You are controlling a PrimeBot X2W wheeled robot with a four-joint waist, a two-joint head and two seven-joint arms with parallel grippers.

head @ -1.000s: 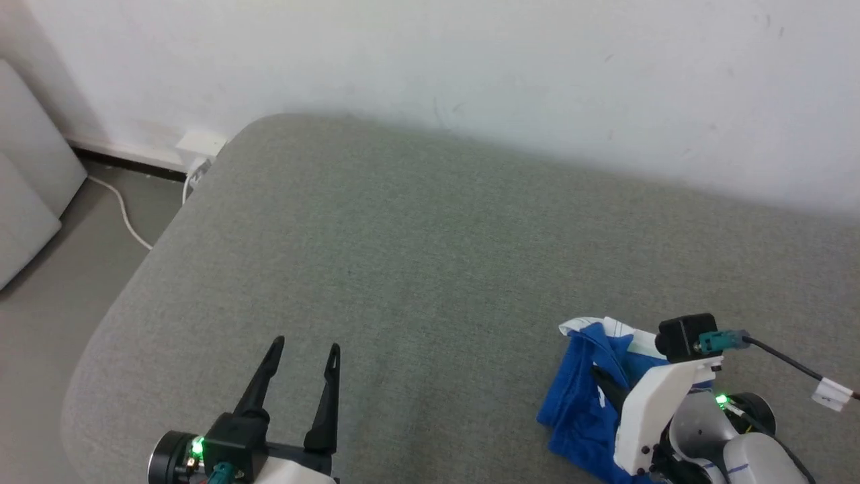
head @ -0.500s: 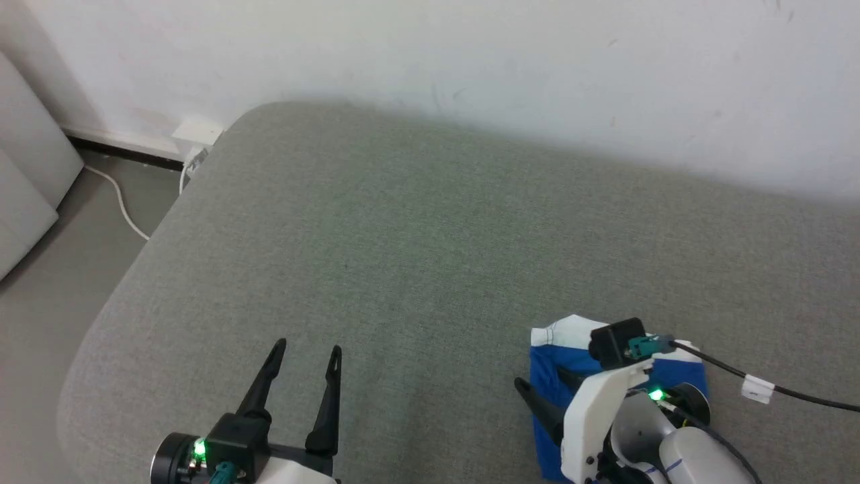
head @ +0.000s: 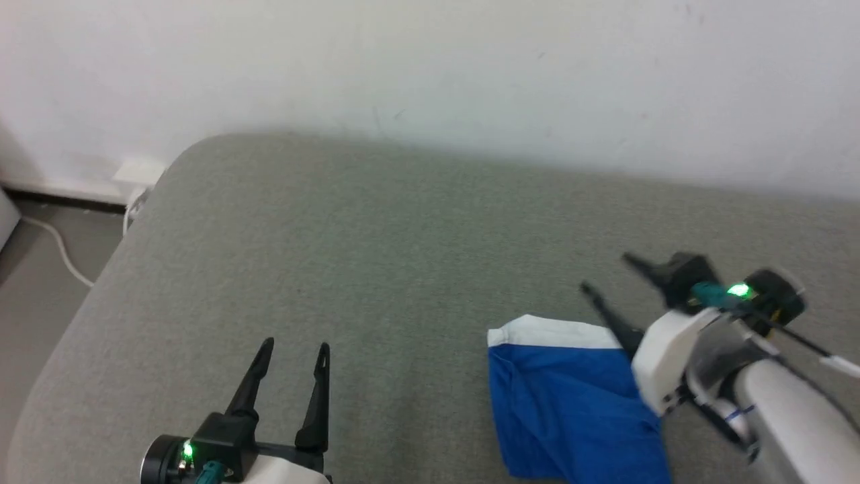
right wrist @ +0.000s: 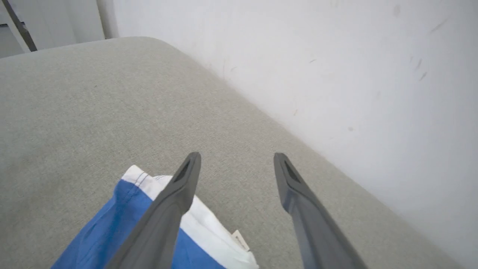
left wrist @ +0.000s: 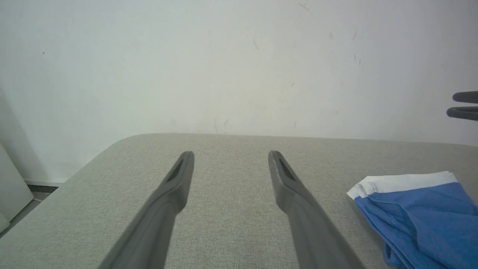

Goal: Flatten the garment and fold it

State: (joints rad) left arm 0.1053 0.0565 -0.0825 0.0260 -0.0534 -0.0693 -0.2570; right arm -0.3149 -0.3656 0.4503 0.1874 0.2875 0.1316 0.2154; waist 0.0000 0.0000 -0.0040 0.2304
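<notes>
"Where were the shorts (head: 571, 410)?"

"They lay in a small, partly folded heap on the grey cushion (head: 376, 255), on the robot's right side. Their white strip (head: 551, 333) was on the edge that faced the wall (head: 430, 67)."

"Did a gripper hold them?"

"No. The right gripper (head: 606, 272) hung well above the far edge of the shorts. Its jaws were wide apart and held nothing. A small tag (right wrist: 241, 240) poked out near one finger."

"And the left gripper (head: 295, 345)?"

"It was well apart from the shorts, high over the cushion. Its jaws were wide too, with nothing between them."
</notes>
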